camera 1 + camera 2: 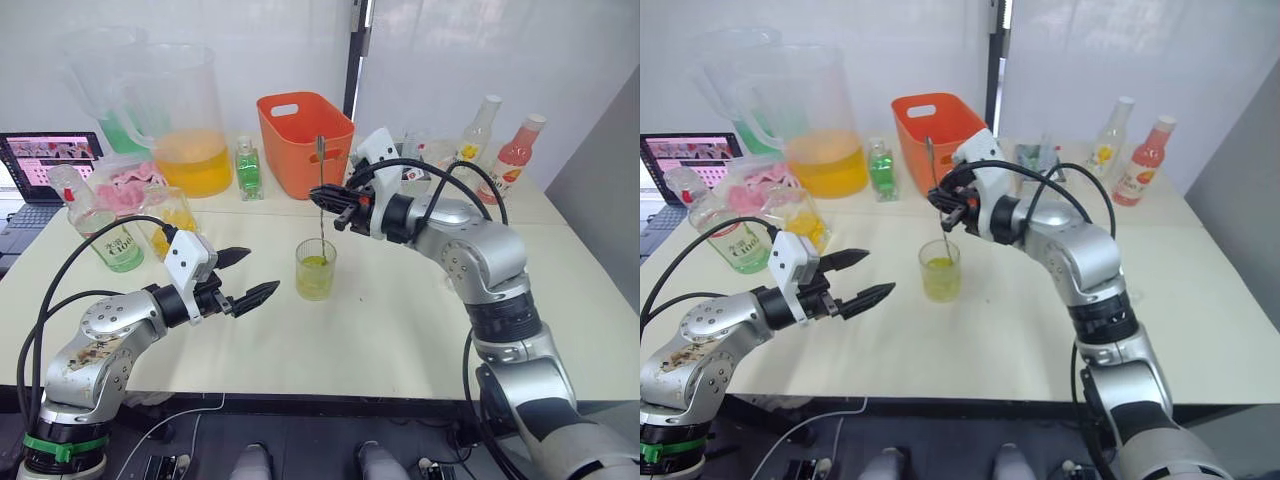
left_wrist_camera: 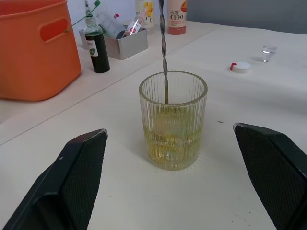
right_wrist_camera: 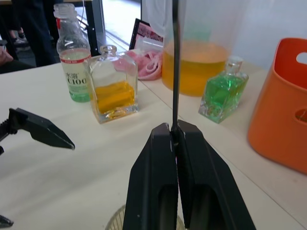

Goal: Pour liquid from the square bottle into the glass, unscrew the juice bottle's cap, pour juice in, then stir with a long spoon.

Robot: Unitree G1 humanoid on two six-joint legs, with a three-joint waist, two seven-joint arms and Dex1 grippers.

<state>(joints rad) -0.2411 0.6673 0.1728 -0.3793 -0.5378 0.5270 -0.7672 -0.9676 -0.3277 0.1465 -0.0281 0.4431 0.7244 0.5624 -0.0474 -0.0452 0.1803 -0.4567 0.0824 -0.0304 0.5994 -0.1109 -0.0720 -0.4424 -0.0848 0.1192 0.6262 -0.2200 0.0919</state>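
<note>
On my feed the tabletop (image 1: pixel 420 330) carries everything, with the orange bin (image 1: pixel 303 140) at the back and the juice bottle (image 1: pixel 102 232) off to the robot's left, uncapped. My right gripper (image 1: pixel 334 210) hangs above the glass (image 1: pixel 316 269), its fingers pressed together on the long spoon (image 1: pixel 321 190), pinching the shaft partway up so the handle rises above them and the lower end drops into the yellow-green liquid. My left gripper (image 1: pixel 248 275) sits low just beside the glass on the robot's left, fingers (image 2: pixel 76 182) spread wide and holding nothing, the glass standing centred beyond their tips without touching them.
</note>
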